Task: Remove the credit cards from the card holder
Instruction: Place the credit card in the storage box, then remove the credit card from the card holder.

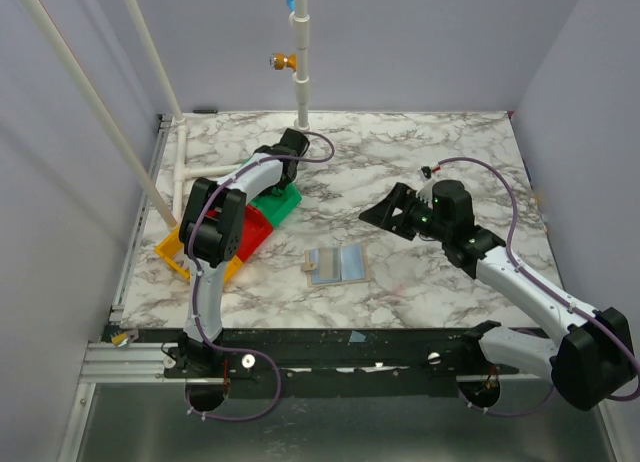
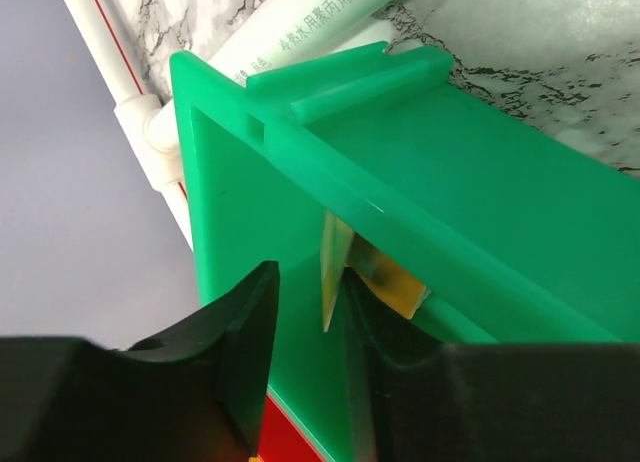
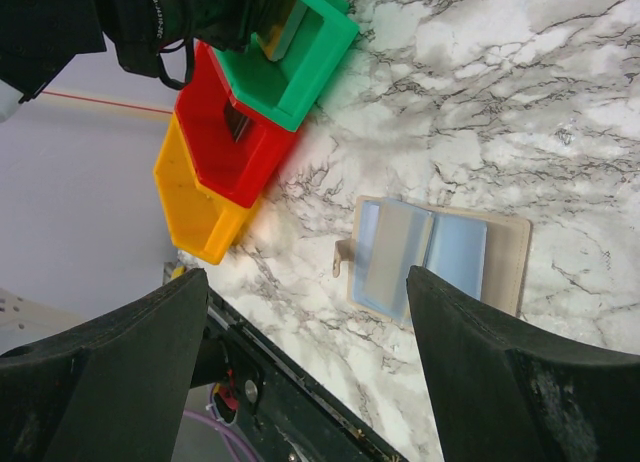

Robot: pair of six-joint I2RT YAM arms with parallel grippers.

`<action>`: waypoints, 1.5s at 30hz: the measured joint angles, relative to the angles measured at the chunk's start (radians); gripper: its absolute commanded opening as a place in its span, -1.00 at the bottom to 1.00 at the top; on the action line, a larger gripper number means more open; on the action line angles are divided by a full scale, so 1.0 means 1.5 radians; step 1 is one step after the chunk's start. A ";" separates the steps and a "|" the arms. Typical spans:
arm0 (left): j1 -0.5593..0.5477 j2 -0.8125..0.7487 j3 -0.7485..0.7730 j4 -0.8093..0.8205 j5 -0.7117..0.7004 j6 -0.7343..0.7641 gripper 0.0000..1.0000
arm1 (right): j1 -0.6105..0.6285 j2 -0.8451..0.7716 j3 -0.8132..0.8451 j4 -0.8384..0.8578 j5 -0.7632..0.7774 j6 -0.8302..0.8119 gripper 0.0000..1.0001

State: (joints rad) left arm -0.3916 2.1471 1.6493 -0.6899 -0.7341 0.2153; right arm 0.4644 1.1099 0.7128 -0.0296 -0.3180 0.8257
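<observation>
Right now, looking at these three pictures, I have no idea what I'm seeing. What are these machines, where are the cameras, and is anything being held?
These are two robot arms, left and right, bolted at the near edge of a marble table. The wide picture comes from a camera above and behind them. The other two come from a camera on each wrist. On the table lie an opened card holder, a green tray, a red tray and an orange tray. The left tool is down in the green tray with a thin gold card on edge between its fingers. A gap shows beside the card, so it looks loose rather than gripped. The right tool hangs wide open near the card holder, empty.
</observation>
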 measured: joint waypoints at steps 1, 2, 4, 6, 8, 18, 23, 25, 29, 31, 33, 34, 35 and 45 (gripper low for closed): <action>0.000 0.000 0.000 -0.002 0.002 0.000 -0.21 | 0.000 0.000 0.000 0.000 0.000 0.000 0.68; 0.001 0.000 0.001 -0.005 0.005 -0.002 -0.15 | 0.000 0.000 0.000 0.000 0.000 0.000 0.68; 0.001 0.000 0.004 -0.008 0.007 -0.003 -0.02 | 0.000 0.000 0.000 0.000 0.000 0.000 0.68; 0.002 0.000 0.007 -0.010 0.007 -0.005 0.15 | 0.000 0.000 0.000 0.000 0.000 0.000 0.68; 0.003 -0.001 0.011 -0.011 0.007 -0.006 0.33 | 0.000 0.000 0.000 0.000 0.000 0.000 0.68; 0.007 -0.017 0.019 -0.028 0.022 -0.020 0.92 | 0.000 0.000 0.000 -0.002 0.000 0.000 0.68; 0.007 -0.024 0.020 -0.041 0.040 -0.027 0.97 | 0.000 0.000 0.000 -0.002 0.000 0.000 0.68; 0.007 -0.028 0.021 -0.044 0.046 -0.030 0.97 | 0.000 0.000 0.000 -0.002 0.000 0.000 0.68; 0.007 -0.043 0.031 -0.055 0.055 -0.033 0.97 | 0.000 0.000 0.000 -0.002 0.000 0.000 0.68; 0.007 -0.054 0.039 -0.063 0.057 -0.035 0.97 | 0.000 0.000 0.000 -0.002 0.000 0.000 0.68; 0.008 -0.067 0.048 -0.071 0.062 -0.040 0.97 | 0.000 0.000 0.000 -0.002 0.000 -0.001 0.68; 0.008 -0.071 0.055 -0.076 0.062 -0.043 0.97 | 0.000 0.001 0.000 -0.002 0.000 -0.003 0.68; 0.008 -0.075 0.061 -0.080 0.064 -0.046 0.97 | 0.000 0.002 0.000 -0.002 0.000 -0.004 0.68; 0.008 -0.136 0.123 -0.160 0.150 -0.146 0.97 | 0.000 0.041 0.000 -0.022 0.000 -0.028 0.68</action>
State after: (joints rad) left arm -0.3798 1.9438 1.8336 -0.9298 -0.5087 -0.0040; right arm 0.4644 1.1721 0.7128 -0.0620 -0.3180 0.7841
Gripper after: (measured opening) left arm 0.986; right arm 0.839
